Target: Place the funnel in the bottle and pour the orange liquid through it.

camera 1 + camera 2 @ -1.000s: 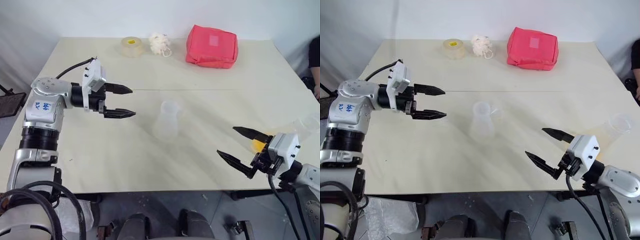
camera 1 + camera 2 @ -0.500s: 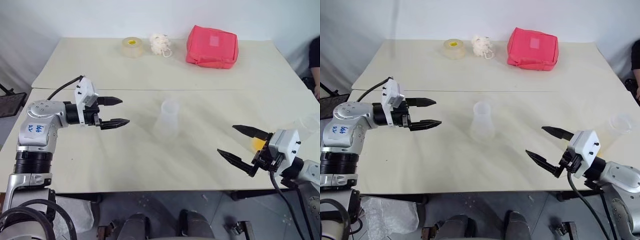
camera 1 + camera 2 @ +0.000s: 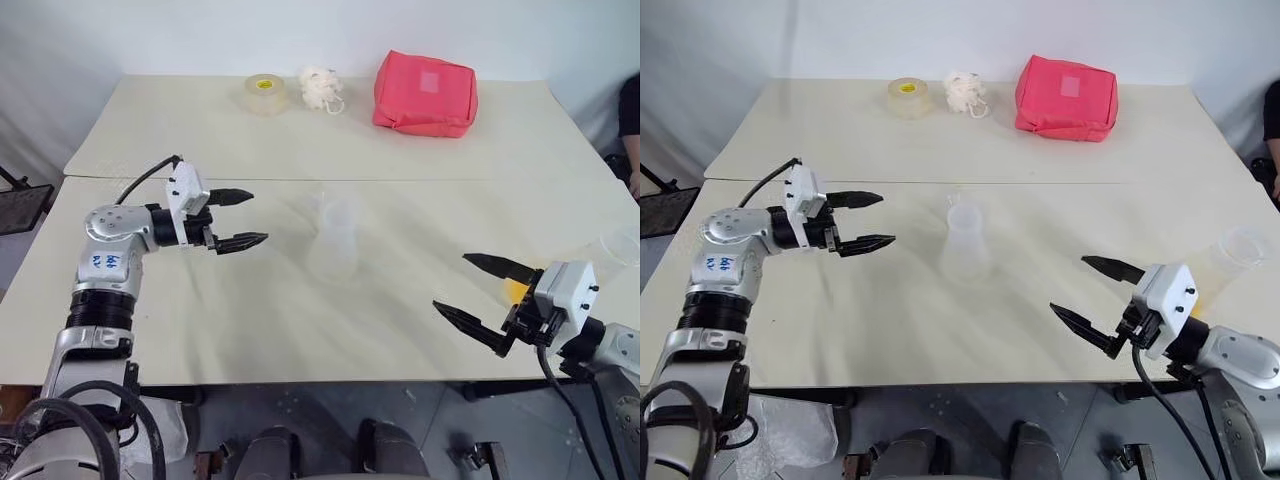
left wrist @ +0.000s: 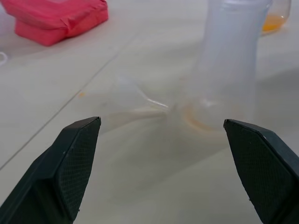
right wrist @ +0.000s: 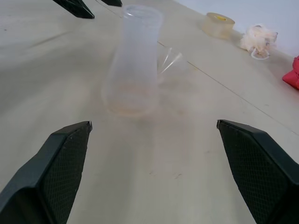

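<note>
Clear flask-shaped plastic bottle (image 3: 333, 243) upright mid-frame on matte cream worktop (image 3: 250, 310), translucent conical funnel (image 4: 133, 100) lying on its side touching its base, left pincer (image 3: 240, 219) and right pincer (image 3: 482, 296) both spread apart, empty, textured black fingers (image 4: 77, 158), orange liquid (image 4: 273, 22) in clear cup (image 3: 1230, 258) at right edge.

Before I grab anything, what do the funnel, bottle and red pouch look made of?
Funnel: thin translucent plastic, probably; the table shows through it.
Bottle: clear, slightly frosted plastic, it seems; smooth walls.
Red pouch: soft matte fabric, judging by its padded, rounded edges.
</note>
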